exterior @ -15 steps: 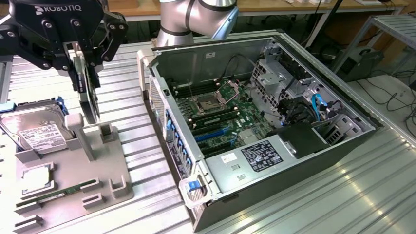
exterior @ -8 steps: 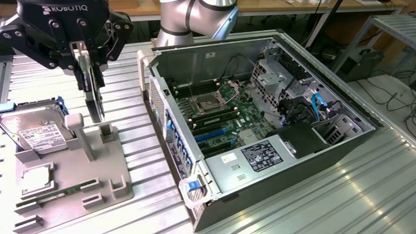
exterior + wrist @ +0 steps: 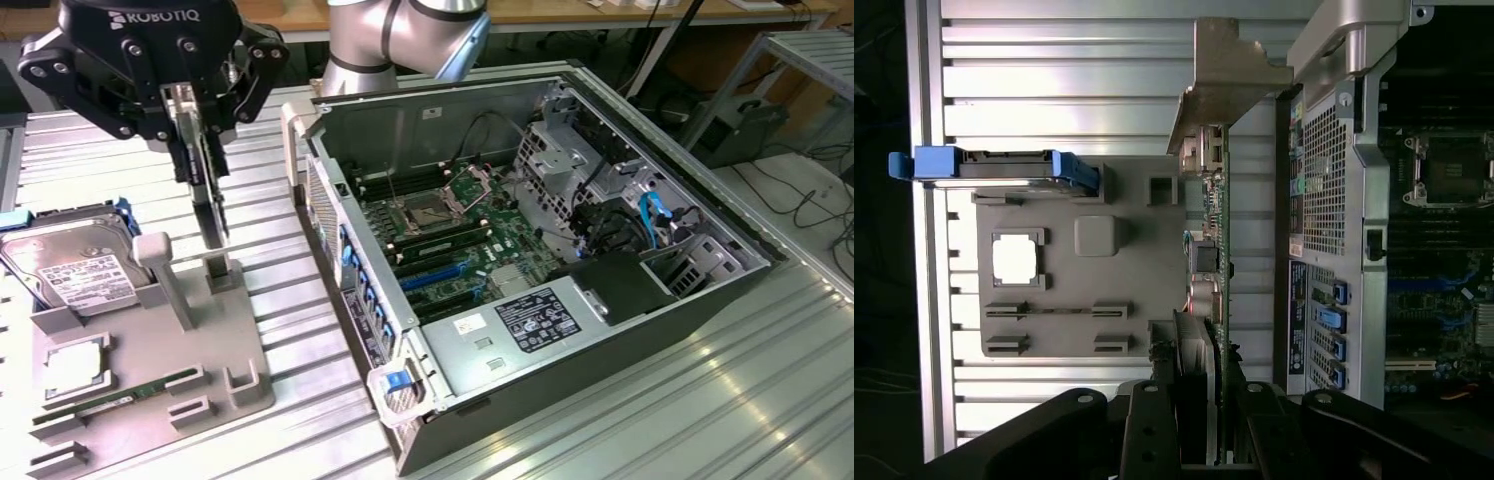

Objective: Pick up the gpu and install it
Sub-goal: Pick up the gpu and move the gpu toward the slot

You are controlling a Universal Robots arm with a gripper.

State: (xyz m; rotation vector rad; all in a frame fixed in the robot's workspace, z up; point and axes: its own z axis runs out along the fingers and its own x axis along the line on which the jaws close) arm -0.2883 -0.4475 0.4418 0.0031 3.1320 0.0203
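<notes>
Hand [image 3: 196, 120] clenched on the gpu [image 3: 208, 205]. Card hangs edge-down over the grey holder tray [image 3: 200, 350], near the open computer case [image 3: 427, 110] on my desk [image 3: 747, 400].

ROBOTIQ stands in white on the black housing [image 3: 147, 18] above the jaws; the hard drive [image 3: 60, 262] label is unreadable.

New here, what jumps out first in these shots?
The black gripper at the exterior view's top left, shut on the gpu, which hangs edge-on over the grey parts tray. Next, the open computer case in the middle, lying on its side with its motherboard exposed. A hard drive sits on the tray at the exterior view's far left.
</notes>
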